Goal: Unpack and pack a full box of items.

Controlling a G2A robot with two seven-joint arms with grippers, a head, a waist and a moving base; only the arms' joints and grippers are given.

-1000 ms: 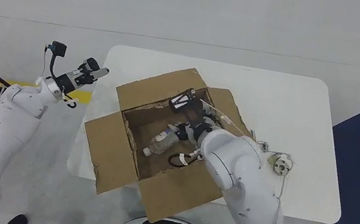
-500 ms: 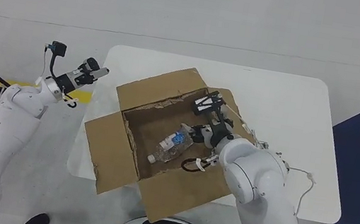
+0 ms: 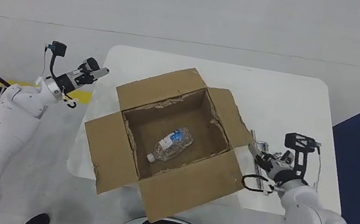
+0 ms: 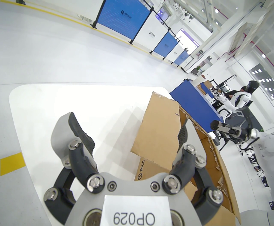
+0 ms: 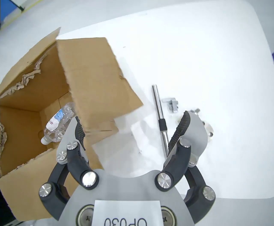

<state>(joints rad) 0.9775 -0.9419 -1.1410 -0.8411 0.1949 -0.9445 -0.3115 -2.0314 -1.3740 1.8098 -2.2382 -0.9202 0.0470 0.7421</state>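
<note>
One blue-labelled bottle lies inside box.

L gripper, R gripper: both spread

The box is sitting on the left half of the desk, with its four flaps folding outward. The near flap is overhanging the desk's front edge. A bottle is lying on its side inside the box, on the floor of the box. To the right of the box, just beside the right flap, a rod, a bracket and a round fitting are lying on the desk close together. The right pincer is hanging above these parts. The left pincer is hanging beyond the desk's left edge, apart from the box.
</note>
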